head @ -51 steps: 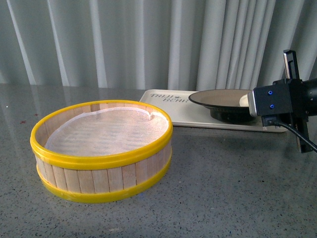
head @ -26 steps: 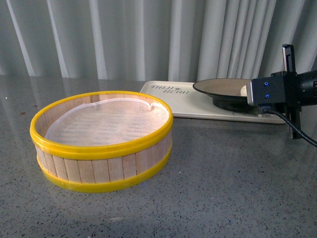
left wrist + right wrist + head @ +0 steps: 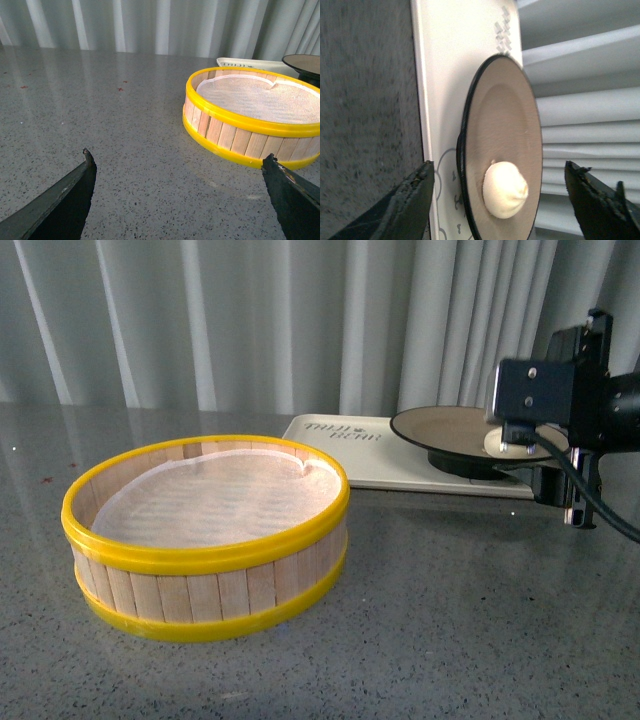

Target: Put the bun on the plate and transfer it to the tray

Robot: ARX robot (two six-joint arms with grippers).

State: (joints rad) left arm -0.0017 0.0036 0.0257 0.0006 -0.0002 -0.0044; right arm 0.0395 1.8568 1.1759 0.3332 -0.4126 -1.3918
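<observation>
The cream-white bun (image 3: pixel 505 189) lies on the beige, black-rimmed plate (image 3: pixel 505 120), toward one side of it. That plate (image 3: pixel 440 425) stands on the cream-white tray (image 3: pixel 400 472) at the back right of the table. In the front view my right wrist covers only the top part of the bun (image 3: pixel 500 444). My right gripper (image 3: pixel 498 166) is open, its fingers spread wide on either side of the bun and plate and apart from both. My left gripper (image 3: pixel 178 154) is open over bare tabletop, holding nothing, and it does not show in the front view.
A round wooden steamer basket (image 3: pixel 205 555) with yellow rims and a white liner sits at centre left, close beside the left gripper's one finger (image 3: pixel 285 195). Grey curtains hang behind the table. Speckled grey tabletop lies in front of the tray (image 3: pixel 445 65).
My right wrist has risen and shifted a little to the left above the plate's near edge. The plate and bun stay on the tray. The basket has not moved.
</observation>
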